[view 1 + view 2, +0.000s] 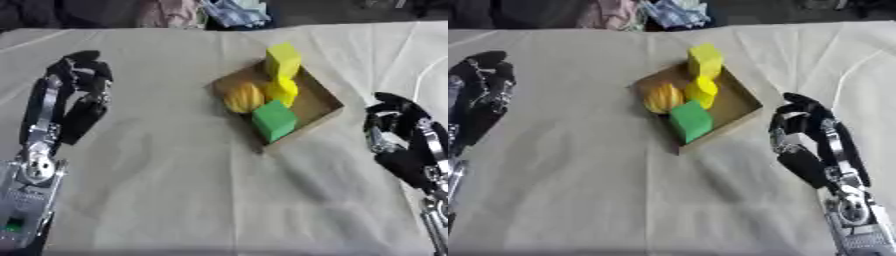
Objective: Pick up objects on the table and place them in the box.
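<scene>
A shallow brown cardboard box (319, 102) lies askew on the cloth, right of centre. Inside it sit a green block (274, 120), an orange ribbed rounded thing (242, 97), a small yellow piece (282, 90) and a yellow block (283, 59) at the far corner. My left hand (83, 75) hovers well left of the box, fingers curled, holding nothing. My right hand (798, 120) is just right of the box, fingers curled inward, with nothing in it.
A wrinkled beige cloth (175, 190) covers the table. Bundled fabric and other items (229, 12) lie along the far edge. My forearms come in from the lower left (31, 185) and lower right (846, 210).
</scene>
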`<state>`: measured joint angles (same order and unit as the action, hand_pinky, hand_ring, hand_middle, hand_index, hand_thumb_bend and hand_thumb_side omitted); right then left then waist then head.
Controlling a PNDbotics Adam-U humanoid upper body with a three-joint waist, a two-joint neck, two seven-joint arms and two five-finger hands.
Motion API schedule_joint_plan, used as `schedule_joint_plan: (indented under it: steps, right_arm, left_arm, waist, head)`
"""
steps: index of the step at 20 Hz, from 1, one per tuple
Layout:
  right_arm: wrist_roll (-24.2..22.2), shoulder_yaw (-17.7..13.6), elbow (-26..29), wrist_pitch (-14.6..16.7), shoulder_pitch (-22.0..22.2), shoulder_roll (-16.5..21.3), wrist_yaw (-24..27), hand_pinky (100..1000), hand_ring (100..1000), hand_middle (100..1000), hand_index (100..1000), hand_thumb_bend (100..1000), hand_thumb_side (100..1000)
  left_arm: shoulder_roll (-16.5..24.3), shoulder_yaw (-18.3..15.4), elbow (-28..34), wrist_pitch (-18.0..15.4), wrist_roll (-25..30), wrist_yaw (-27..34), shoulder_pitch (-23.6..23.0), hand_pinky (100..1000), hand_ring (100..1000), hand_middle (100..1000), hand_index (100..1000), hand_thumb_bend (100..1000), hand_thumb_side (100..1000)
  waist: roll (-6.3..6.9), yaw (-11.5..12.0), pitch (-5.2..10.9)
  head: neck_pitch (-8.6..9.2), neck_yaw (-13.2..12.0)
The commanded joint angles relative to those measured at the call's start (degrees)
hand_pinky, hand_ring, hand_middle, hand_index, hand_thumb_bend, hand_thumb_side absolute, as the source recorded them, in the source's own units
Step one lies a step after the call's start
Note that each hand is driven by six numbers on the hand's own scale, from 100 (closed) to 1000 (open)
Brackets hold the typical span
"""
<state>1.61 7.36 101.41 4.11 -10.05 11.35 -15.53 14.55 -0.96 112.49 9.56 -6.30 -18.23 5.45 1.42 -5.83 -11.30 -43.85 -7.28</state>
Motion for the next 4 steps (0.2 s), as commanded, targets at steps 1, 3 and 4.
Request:
schedule_joint_plan:
  steps: [1,3,4]
  right_arm:
    - [0.72,-0.67,1.11,-0.02,-0.30,0.16,-0.41,596,580,654,844,100,415]
    - [0.96,-0.83,1.14,-0.05,-0.33,0.17,-0.48,596,581,658,845,100,421]
    - [1.13,-0.95,1.14,-0.12,-0.34,0.11,-0.50,596,581,657,845,100,416]
  left_arm:
    - [-0.43,-0.11,0.00,-0.19,0.28,-0.45,-0.17,646,615,651,811,137,637]
    - [-0.78,0.17,-0.33,-0.37,0.23,-0.24,-0.30,644,613,648,811,134,641]
    - [-1.04,0.32,-0.53,-0.44,0.18,0.11,-0.31,644,613,648,811,134,644]
  waist:
    - [0.10,-0.05,-0.10]
    - [0.09,-0.17,-0.11]
    - [0.08,-0.21,-0.11]
  head:
    - [-0.27,-0.31]
    - [-0.27,-0.30]
    - [-0.27,-0.30]
